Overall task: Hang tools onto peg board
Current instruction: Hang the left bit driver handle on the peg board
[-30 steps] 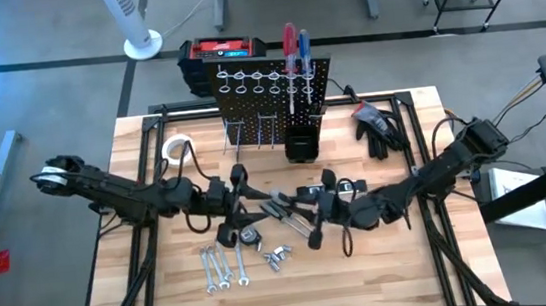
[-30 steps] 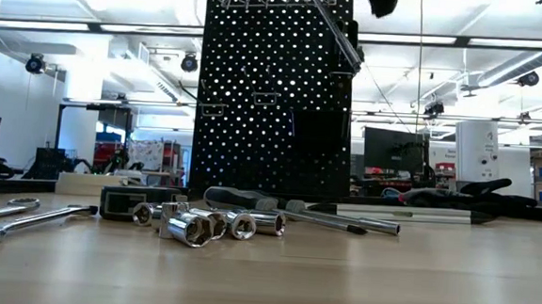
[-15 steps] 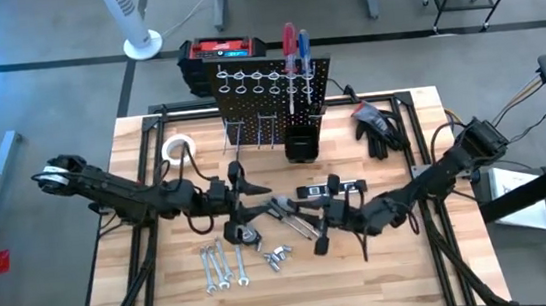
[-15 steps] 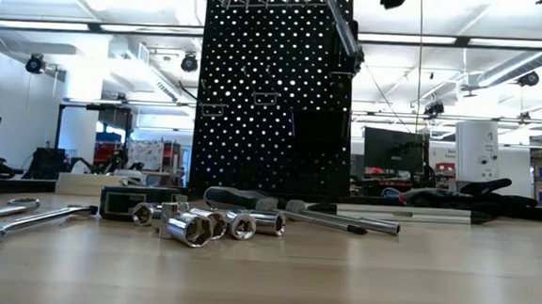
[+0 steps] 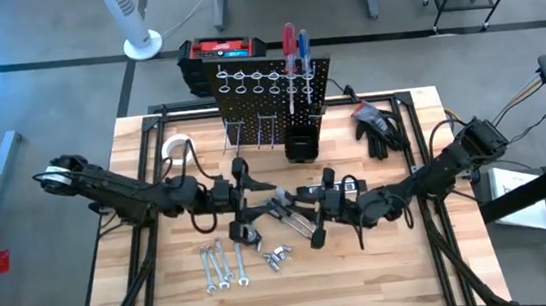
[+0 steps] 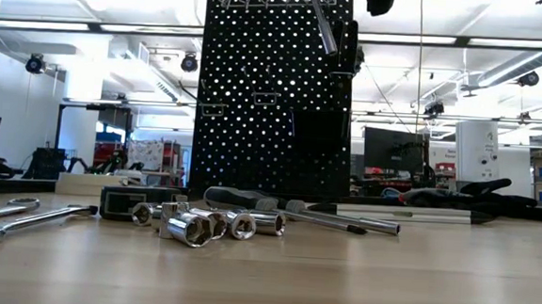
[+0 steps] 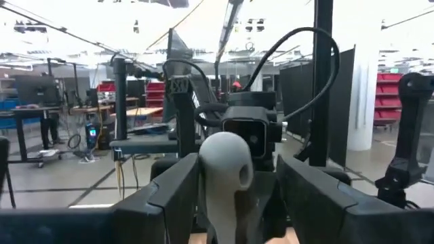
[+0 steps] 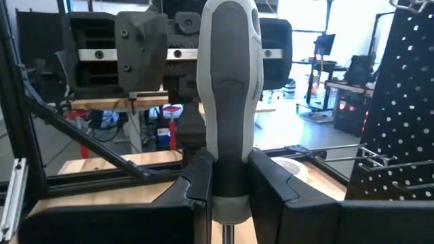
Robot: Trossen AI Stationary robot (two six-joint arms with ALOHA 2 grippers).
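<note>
Above the table's middle, my right gripper (image 5: 324, 197) is shut on a grey-handled screwdriver (image 8: 229, 81). Its silver shaft (image 6: 319, 23) slants down in front of the black peg board (image 5: 272, 88). My left gripper (image 5: 249, 188) faces it, open, its fingers (image 7: 178, 193) standing on either side of the handle's butt end (image 7: 226, 166). One finger is close beside the handle, but I cannot tell whether it touches. A red and a blue screwdriver (image 5: 295, 48) stand in the peg board's rings. Wrenches (image 5: 222, 268), sockets (image 6: 205, 225) and other tools lie flat on the table. My right gripper pinches the screwdriver's handle at its narrow neck (image 8: 229, 177), just above the shaft, between its two fingers (image 8: 198, 186). The handle reaches out beyond the fingertips toward my left gripper. The screwdriver is lifted clear of the table.
A black bin (image 5: 303, 146) sits at the peg board's foot and a black-and-red case (image 5: 223, 52) stands behind it. Black gloves (image 5: 376, 128) lie at the far right and a white tape roll (image 5: 177, 147) at the far left. Loose tools lie under both grippers.
My left gripper has risen slightly, rolled and edged toward the screwdriver's handle. My right gripper has turned the screwdriver: in the low view its shaft now stands steeper and farther left.
</note>
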